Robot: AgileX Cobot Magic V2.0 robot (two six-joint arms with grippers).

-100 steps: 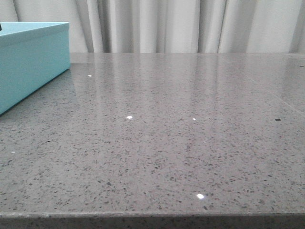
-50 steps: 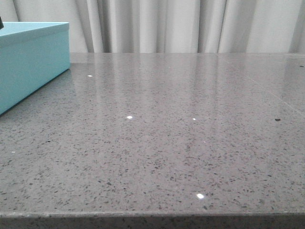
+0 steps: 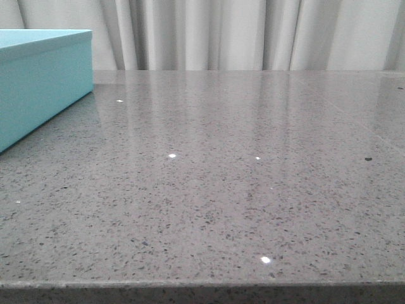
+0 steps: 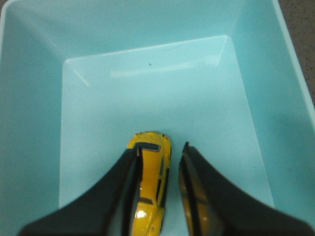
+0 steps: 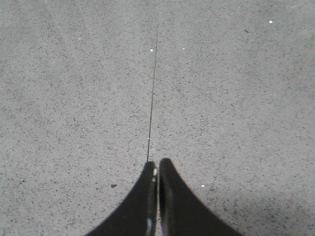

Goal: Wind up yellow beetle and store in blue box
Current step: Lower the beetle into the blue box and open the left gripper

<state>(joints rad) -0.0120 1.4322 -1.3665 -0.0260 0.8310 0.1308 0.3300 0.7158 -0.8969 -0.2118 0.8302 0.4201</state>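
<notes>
The yellow beetle (image 4: 150, 187) lies on the floor of the blue box (image 4: 29, 98), seen from above in the left wrist view. My left gripper (image 4: 161, 148) is open over the box, its fingers well above the car. One finger overlaps the car's side; a clear gap shows between the car and the other finger. In the front view only a corner of the blue box (image 3: 38, 82) shows at the far left, and neither the car nor any gripper is visible. My right gripper (image 5: 157, 162) is shut and empty above the bare table.
The grey speckled table (image 3: 240, 177) fills the front view, with a pale curtain (image 3: 240, 31) behind its far edge. A thin straight seam (image 5: 153, 88) runs across the table ahead of my right gripper.
A small dark part that showed above the box's top edge at the far left of the front view has gone out of sight. My left gripper has risen, turned and partly closed, and my right gripper has shut.
</notes>
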